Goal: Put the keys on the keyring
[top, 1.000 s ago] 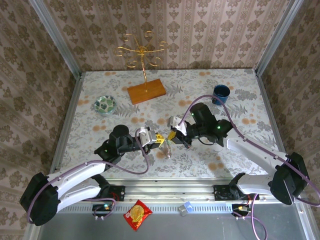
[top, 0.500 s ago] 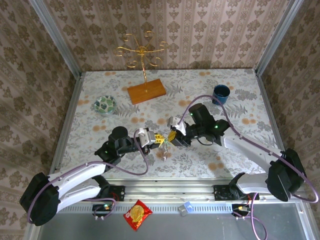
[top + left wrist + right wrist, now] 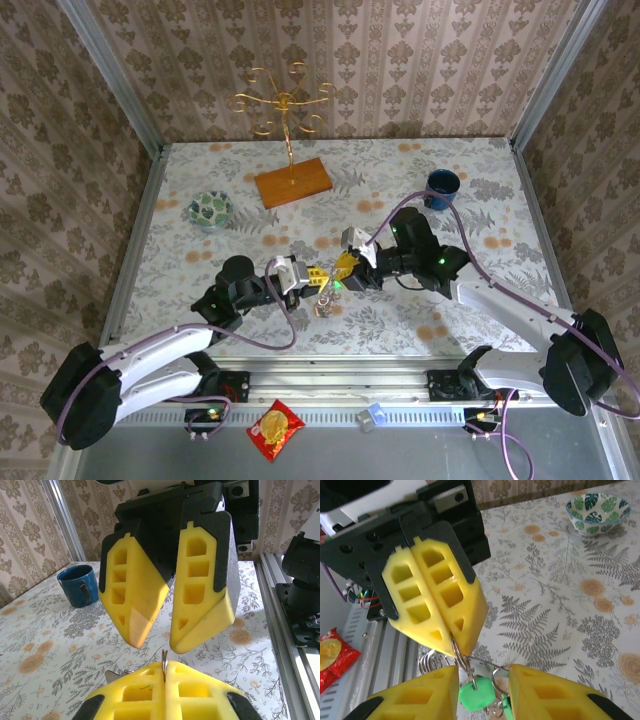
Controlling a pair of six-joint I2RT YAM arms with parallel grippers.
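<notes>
Well short of the blue mug (image 3: 441, 187), the left gripper (image 3: 456, 642), fingers pressed together, is pinching the wire keyring (image 3: 164, 660) above the counter (image 3: 170, 260), apparently steadying it; the green keys (image 3: 475, 694) are hanging beneath, the right gripper (image 3: 482, 674) flanking them, fingers spread.

My right wrist view's bottom edge cuts off my right fingers (image 3: 420, 695) and the keys (image 3: 472, 694) between them. The keyring (image 3: 164, 659) sits edge-on, mostly sticking out of my left gripper (image 3: 164, 669); from above it is too small to make out.
</notes>
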